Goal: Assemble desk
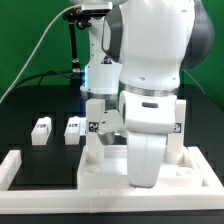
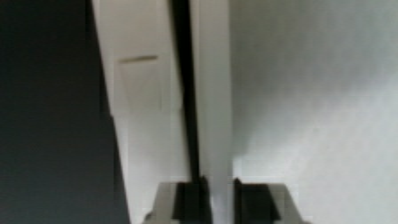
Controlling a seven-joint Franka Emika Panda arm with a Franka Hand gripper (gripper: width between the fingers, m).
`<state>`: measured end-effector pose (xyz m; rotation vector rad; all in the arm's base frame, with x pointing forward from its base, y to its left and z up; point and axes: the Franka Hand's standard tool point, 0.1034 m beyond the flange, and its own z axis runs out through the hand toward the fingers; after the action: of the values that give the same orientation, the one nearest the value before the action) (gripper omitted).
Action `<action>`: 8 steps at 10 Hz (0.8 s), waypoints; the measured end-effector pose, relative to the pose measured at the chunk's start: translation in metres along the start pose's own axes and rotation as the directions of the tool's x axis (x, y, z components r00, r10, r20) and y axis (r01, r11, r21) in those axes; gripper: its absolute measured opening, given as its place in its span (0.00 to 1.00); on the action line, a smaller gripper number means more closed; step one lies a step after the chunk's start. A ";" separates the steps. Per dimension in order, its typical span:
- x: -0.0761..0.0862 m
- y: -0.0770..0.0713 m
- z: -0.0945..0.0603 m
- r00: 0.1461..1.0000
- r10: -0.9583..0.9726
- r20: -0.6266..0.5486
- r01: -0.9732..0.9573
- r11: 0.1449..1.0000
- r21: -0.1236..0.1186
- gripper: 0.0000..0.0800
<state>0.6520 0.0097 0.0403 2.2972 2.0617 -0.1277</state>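
Observation:
The white desk top (image 1: 112,158) lies in the near corner of the white border bars. A short white leg (image 1: 95,124) with black-and-white tags stands upright on its left corner in the exterior view. Another tagged leg (image 1: 178,126) shows at its right, partly behind the arm. My gripper (image 1: 95,103) comes down on the desk top. In the wrist view my gripper (image 2: 212,205) is shut on a narrow white part (image 2: 210,100) that looks like the desk top's rim, with the desk top's white surface (image 2: 311,110) beside it. Two loose legs (image 1: 40,131) (image 1: 72,128) lie on the black table.
The long white border bars (image 1: 45,180) run along the near edge and the exterior view's left. The arm's bulky body (image 1: 150,90) hides the desk top's middle and right part. A black stand and cables (image 1: 75,45) are at the back.

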 end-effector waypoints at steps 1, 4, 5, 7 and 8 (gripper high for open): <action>0.001 -0.001 0.001 1.000 -0.002 0.000 0.002 1.000 0.005 0.07; 0.010 -0.003 0.004 1.000 -0.013 -0.006 0.013 1.000 0.006 0.07; 0.013 -0.002 0.005 1.000 -0.023 -0.004 0.023 1.000 0.003 0.07; 0.018 0.004 0.005 0.999 -0.044 0.019 0.044 0.999 -0.008 0.07; 0.017 0.005 0.008 0.999 -0.043 0.019 0.043 0.999 -0.007 0.07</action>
<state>0.6588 0.0254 0.0310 2.2391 2.0996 -0.1433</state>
